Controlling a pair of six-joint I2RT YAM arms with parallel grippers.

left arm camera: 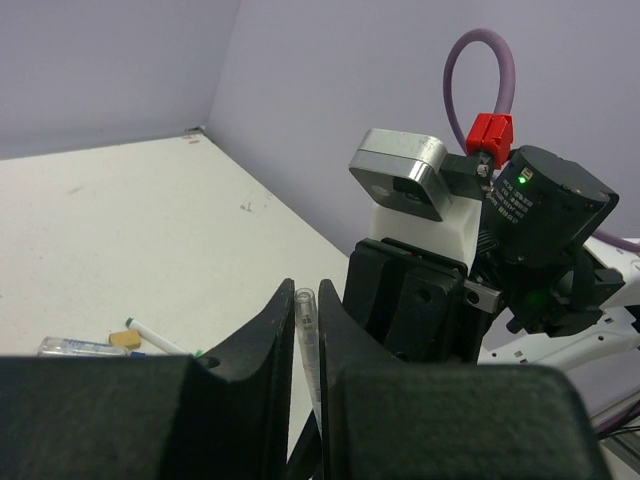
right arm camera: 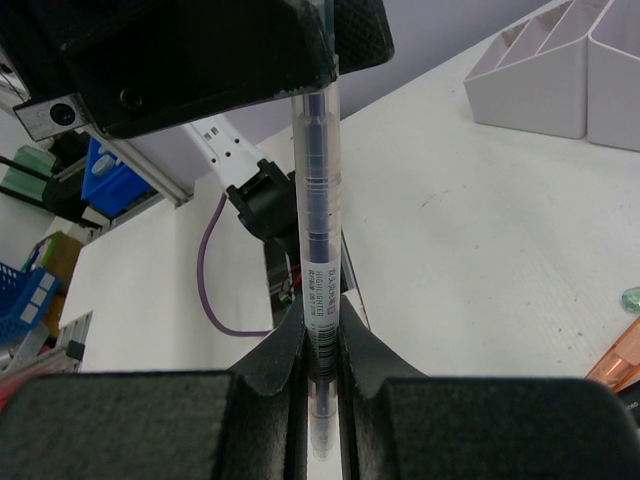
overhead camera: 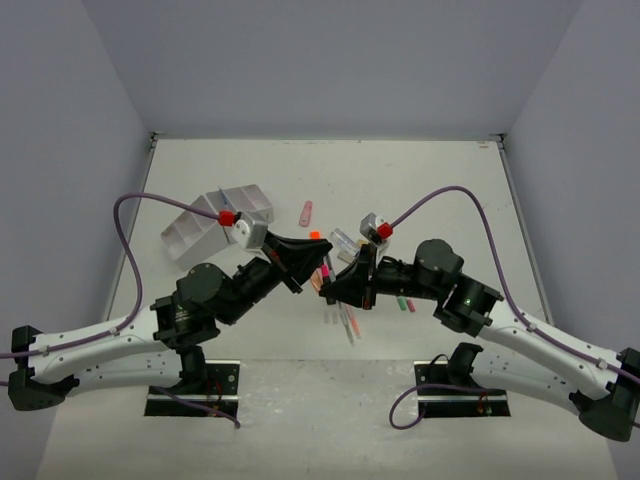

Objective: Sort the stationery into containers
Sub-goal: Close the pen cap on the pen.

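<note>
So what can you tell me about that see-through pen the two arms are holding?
The pen is a slim clear plastic tube with a dark blue core and a printed barcode label. Held above the table, it is pinched near one end by the right fingers and at the other by the left fingers. Nothing else touches it.

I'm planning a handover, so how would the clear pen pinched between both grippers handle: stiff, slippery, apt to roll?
Probably stiff: the clear pen runs straight between the right gripper and left gripper. Its smooth, glossy barrel looks slippery, so it may slide lengthwise. Being round and thin, it would likely roll if dropped on the table.
</note>
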